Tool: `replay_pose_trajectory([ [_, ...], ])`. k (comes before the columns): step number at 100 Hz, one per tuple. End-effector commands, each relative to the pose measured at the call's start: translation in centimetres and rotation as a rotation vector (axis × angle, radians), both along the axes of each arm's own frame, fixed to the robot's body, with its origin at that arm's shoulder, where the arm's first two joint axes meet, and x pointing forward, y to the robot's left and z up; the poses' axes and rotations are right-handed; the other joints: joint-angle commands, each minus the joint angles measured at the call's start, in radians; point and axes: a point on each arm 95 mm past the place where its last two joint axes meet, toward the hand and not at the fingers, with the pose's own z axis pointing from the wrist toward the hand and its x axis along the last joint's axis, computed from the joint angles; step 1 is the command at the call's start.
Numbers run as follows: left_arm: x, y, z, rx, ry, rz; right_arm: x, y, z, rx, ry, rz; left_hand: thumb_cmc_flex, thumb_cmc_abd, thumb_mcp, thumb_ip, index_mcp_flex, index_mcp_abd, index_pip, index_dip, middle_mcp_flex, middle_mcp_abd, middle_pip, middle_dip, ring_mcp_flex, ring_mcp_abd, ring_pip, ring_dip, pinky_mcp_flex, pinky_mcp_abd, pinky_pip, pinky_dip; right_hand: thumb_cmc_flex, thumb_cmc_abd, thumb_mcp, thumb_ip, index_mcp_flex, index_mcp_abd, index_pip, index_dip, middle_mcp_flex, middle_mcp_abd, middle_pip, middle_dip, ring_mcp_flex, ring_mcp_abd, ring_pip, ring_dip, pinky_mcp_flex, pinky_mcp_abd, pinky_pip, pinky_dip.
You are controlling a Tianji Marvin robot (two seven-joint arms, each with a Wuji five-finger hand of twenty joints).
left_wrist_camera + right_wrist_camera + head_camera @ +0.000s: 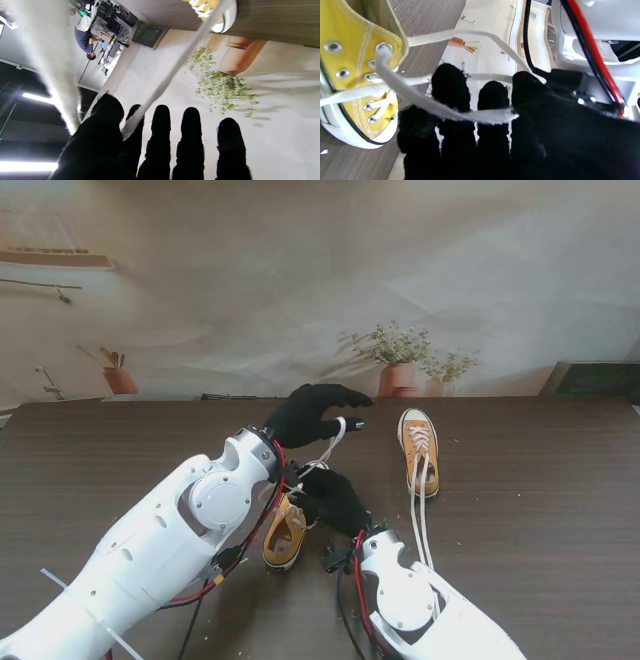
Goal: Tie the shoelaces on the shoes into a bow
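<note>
Two yellow sneakers lie on the dark table. The nearer sneaker [281, 540] [352, 50] sits between my arms, and its white lace [333, 438] rises from the eyelets. My left hand [315, 415] [150, 150] is lifted beyond it, with one lace strand [170, 77] loose between thumb and index finger. My right hand [335, 498] [495, 145] hovers right over the shoe, holding another strand [432, 107] against the thumb across its fingers. The second sneaker [418, 445] lies farther right, untouched, its loose laces [420, 525] trailing towards me.
The wooden table [550, 510] reaches to a backdrop printed with potted plants [398, 360]. Red and black cables [262, 515] hang from my left forearm close to the nearer shoe. Small white specks dot the table on the right.
</note>
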Motion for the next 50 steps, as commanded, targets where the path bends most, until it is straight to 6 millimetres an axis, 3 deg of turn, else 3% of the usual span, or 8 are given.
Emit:
replay_pose_trajectory([
  [1, 0.20, 1.17, -0.35, 0.035, 0.018, 0.025, -0.10, 0.14, 0.34, 0.017, -0.008, 0.017, -0.055, 0.054, -0.030, 0.004, -0.028, -0.059, -0.028, -0.030, -0.051, 0.013, -0.037, -0.032, -0.045, 0.005, -0.027, 0.005, -0.039, -0.076, -0.033, -0.001, 0.031, 0.000, -0.027, 0.008, 0.014, -0.117, 0.012, 0.001, -0.003, -0.032, 0.008, 0.013, -0.001, -0.014, 0.012, 0.007, 0.001, -0.010, 0.003, 0.007],
  [9, 0.09, 1.54, -0.16, 0.065, 0.046, 0.019, -0.16, 0.17, 0.38, 0.027, -0.011, 0.021, -0.062, 0.089, -0.095, 0.015, -0.030, -0.059, -0.045, -0.029, -0.091, 0.020, -0.074, -0.050, -0.089, 0.008, -0.064, 0.013, -0.072, -0.088, -0.088, 0.023, 0.032, -0.001, -0.027, 0.007, 0.019, -0.123, 0.017, 0.001, -0.003, -0.032, 0.007, 0.014, -0.001, -0.015, 0.012, 0.008, 0.001, -0.010, 0.003, 0.007],
  [22, 0.04, 1.66, 0.13, 0.090, 0.082, 0.015, -0.28, 0.19, 0.44, 0.047, -0.016, 0.024, -0.061, 0.094, -0.106, 0.020, -0.037, -0.059, -0.057, -0.030, -0.117, 0.024, -0.095, -0.059, -0.112, 0.009, -0.079, 0.012, -0.091, -0.093, -0.109, 0.024, 0.033, -0.001, -0.027, 0.006, 0.025, -0.130, 0.025, 0.001, -0.003, -0.035, 0.007, 0.014, -0.001, -0.016, 0.012, 0.008, 0.001, -0.010, 0.003, 0.007],
  [50, 0.49, 1.77, 0.24, 0.148, 0.083, 0.021, -0.58, -0.24, 0.41, 0.096, -0.014, 0.026, 0.071, 0.046, -0.063, 0.023, -0.029, -0.076, -0.045, -0.011, -0.108, 0.010, -0.097, -0.062, -0.098, -0.003, -0.085, 0.014, -0.080, -0.100, -0.115, 0.035, 0.037, -0.004, -0.025, 0.005, 0.045, -0.151, 0.047, 0.006, -0.003, -0.036, 0.008, 0.016, -0.002, -0.018, 0.010, 0.008, -0.001, -0.013, 0.001, 0.007],
])
